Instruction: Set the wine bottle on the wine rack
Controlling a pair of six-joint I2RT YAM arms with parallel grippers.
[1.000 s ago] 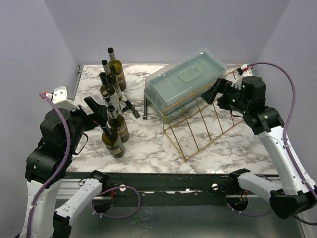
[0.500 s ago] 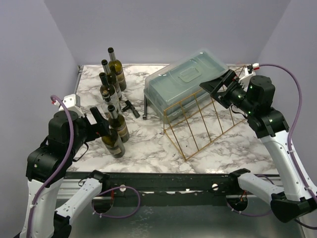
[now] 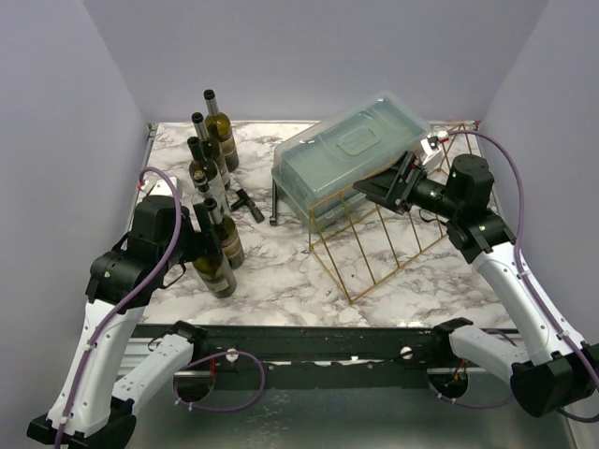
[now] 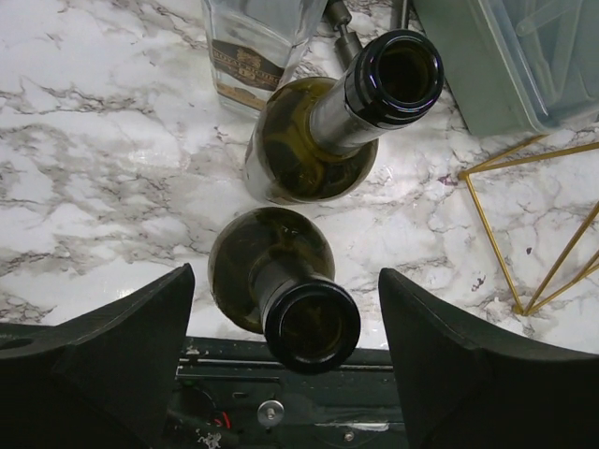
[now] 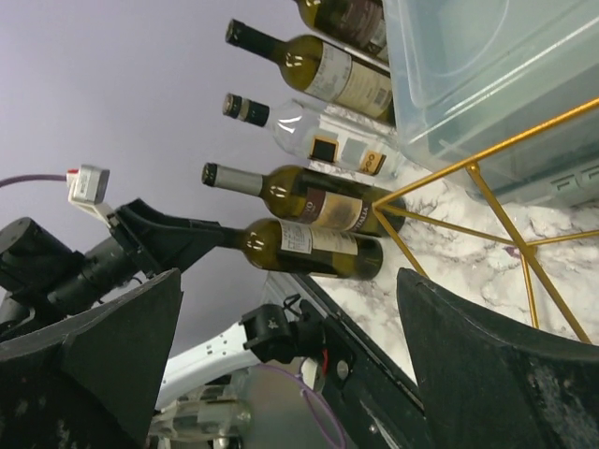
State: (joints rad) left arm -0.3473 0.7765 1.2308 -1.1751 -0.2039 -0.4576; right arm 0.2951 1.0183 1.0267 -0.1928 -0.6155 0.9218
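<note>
Several wine bottles stand at the table's left. My left gripper (image 3: 199, 232) hangs over the nearest wine bottle (image 3: 214, 269), the one closest to the front edge. In the left wrist view its dark mouth (image 4: 312, 325) sits between my fingers (image 4: 122, 351), with a gap on each side, so the jaws are open around the neck. The gold wire wine rack (image 3: 384, 234) lies right of centre, with nothing on its bars. My right gripper (image 3: 393, 182) hovers open above the rack's far end, with nothing between its fingers.
A translucent bluish lidded plastic box (image 3: 351, 154) leans on the rack's back. A second green bottle (image 4: 309, 159) stands right behind the nearest one, and a clear bottle (image 4: 257, 47) beyond it. A small black object (image 3: 248, 201) lies by the box. The table's front edge is close to the nearest bottle.
My left gripper has swung right and down over the front bottle's neck, and its jaws have narrowed a little. My right gripper has moved left, over the rack's far end.
</note>
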